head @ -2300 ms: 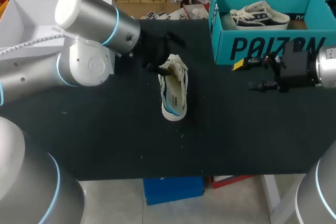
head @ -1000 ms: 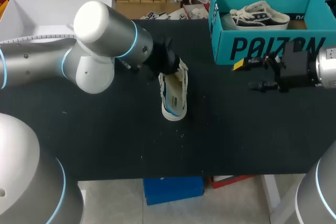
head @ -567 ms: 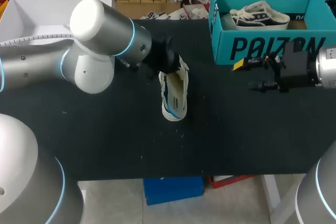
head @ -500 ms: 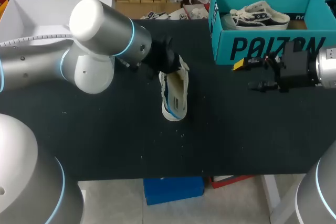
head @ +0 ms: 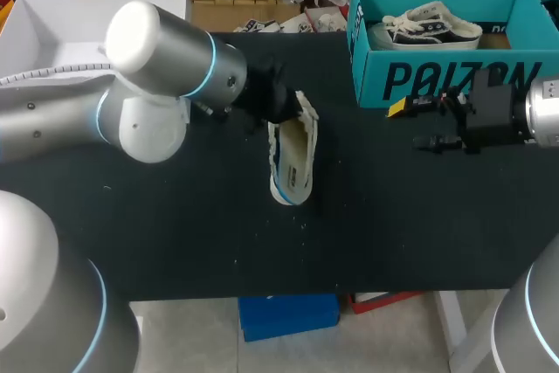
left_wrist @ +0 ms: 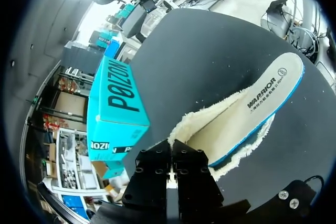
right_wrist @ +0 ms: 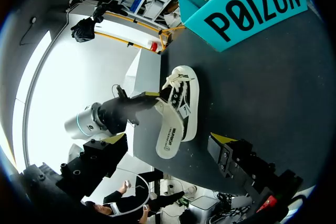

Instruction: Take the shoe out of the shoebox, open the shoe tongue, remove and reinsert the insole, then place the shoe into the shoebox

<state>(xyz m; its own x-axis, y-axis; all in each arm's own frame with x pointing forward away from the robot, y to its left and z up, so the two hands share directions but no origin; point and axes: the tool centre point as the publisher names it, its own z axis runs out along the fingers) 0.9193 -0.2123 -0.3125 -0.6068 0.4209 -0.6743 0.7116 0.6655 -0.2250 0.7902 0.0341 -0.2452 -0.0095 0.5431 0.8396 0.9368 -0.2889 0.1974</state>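
Left gripper (left_wrist: pixel 171 151): closed on one end of the white fleece-lined insole (left_wrist: pixel 247 114), which is raised partly out of the white canvas shoe (right_wrist: pixel 187 100) at the centre of the black table (head: pixel 393 216). Right gripper (head: pixel 409 125): wide open and empty, just in front of the teal cardboard shoebox (head: pixel 437 80).

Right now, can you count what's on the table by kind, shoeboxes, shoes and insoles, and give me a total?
Shoebox: 1
Shoes: 2, the table shoe and the boxed shoe
Insole: 1
Total: 4
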